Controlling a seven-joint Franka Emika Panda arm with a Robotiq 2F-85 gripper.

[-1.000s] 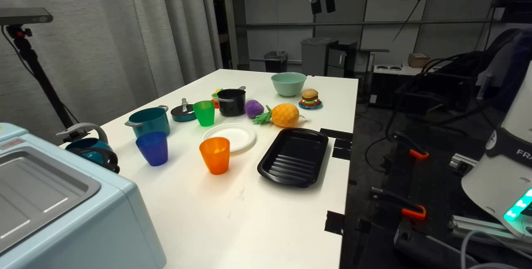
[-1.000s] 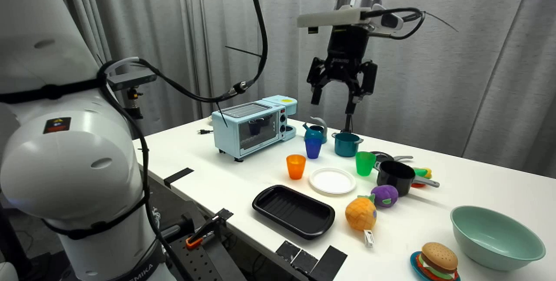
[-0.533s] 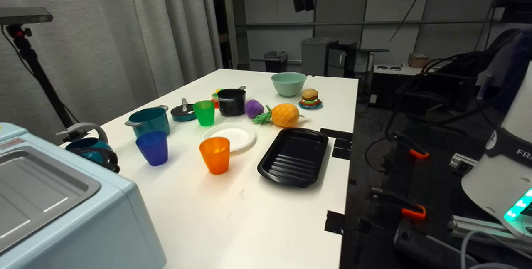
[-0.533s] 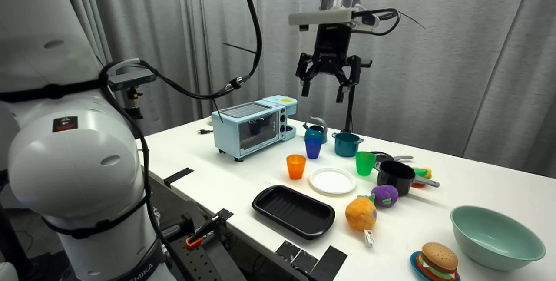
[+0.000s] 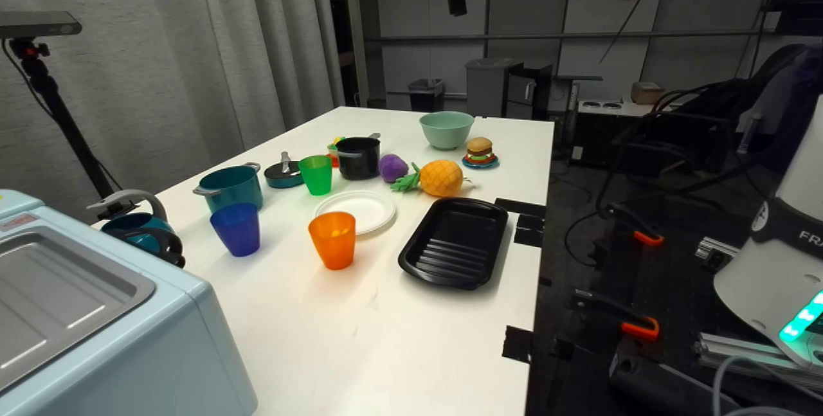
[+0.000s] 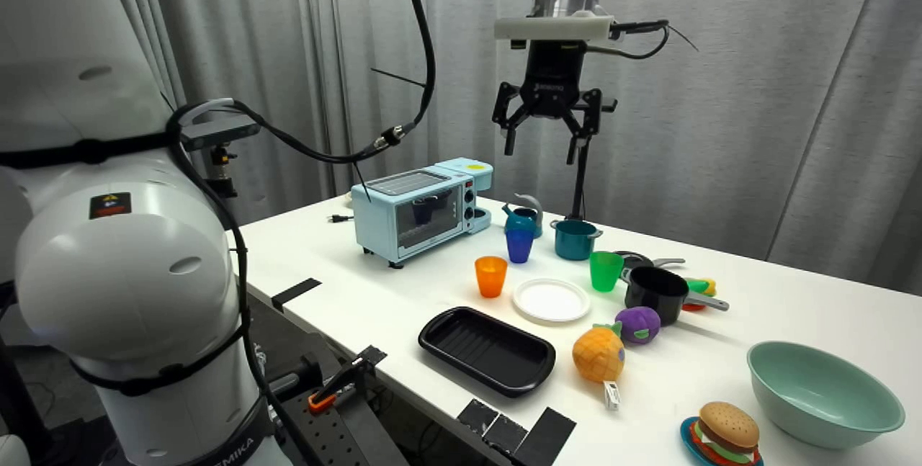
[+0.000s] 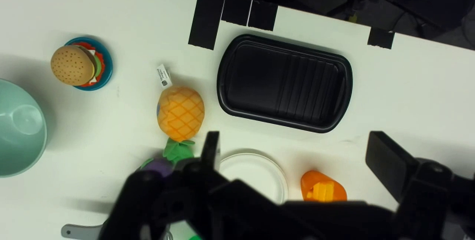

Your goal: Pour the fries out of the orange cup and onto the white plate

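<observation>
We had the claw [image 6: 541, 149] high above the table [image 6: 403, 286], pointing nearly straight down, its fingers [image 7: 387, 164] spread wide with nothing between them. Well below it stood the orange cup [image 6: 491, 279], upright, so that its long axis ran about parallel to the way the claw pointed. In the wrist view the cup showed in the gap between the fingers, nearer the finger farther from the white plate [image 7: 254, 173], and the claw's own body hid part of it. We could make out the fries [image 7: 322, 191] inside, so the pouring was yet to be done; the plate lay below the claw too, just beside the cup but apart from it.

What mattered to us was that the cup did not seem to be squarely beneath the claw. We judged that it lay down and off to the side, away from the black tray [image 7: 256, 76] and toward the blue toaster oven [image 6: 428, 214], so the move called for a sideways shift as well as a descent. The line from finger to finger ran much like the line from plate to cup. With the claw turned so, we reckoned, one finger would have to enter the narrow strip between cup and plate.
</observation>
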